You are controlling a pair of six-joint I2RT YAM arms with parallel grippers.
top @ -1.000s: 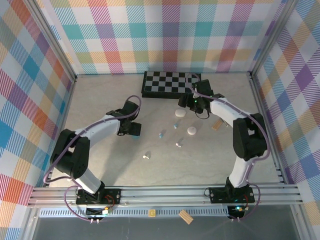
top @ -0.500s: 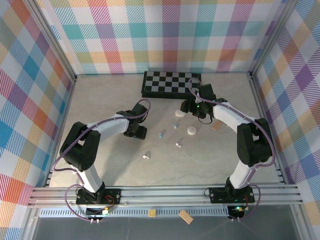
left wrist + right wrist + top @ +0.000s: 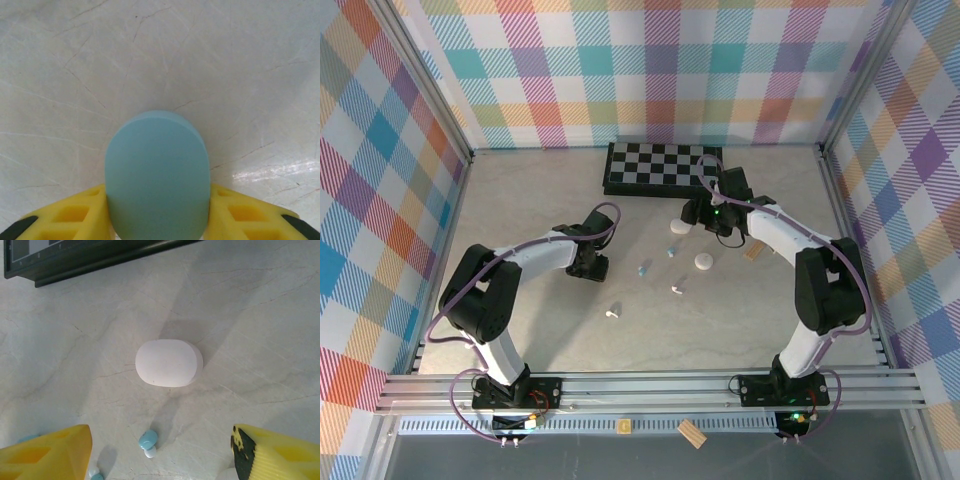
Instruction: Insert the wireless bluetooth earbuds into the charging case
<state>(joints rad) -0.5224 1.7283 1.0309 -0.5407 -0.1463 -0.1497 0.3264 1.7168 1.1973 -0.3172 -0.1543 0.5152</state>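
From above, the left arm stretches low toward centre-left, the left gripper (image 3: 590, 266) down at the table. The right arm bends in from the right, with the right gripper (image 3: 712, 214) below the chessboard (image 3: 655, 168) and the earbuds (image 3: 643, 269) scattered mid-frame. At the left wrist, yellow fingers (image 3: 75, 217) clamp a light blue case (image 3: 156, 175) at lower centre. At the right wrist, the jaws stand wide apart at the bottom corners, with a white case (image 3: 168, 362) at centre and one blue earbud below it.

The top camera hangs above and behind the arm bases (image 3: 510, 390) and looks down and forward over the whole table (image 3: 520, 220). The left wrist camera is very near the surface, facing down on a light blue case (image 3: 156, 175) that its yellow fingers (image 3: 75, 217) touch on both sides. The right wrist camera is higher, looking at a white case (image 3: 167, 363) and the chessboard (image 3: 100, 257) edge; the top view shares these two, at the far side.
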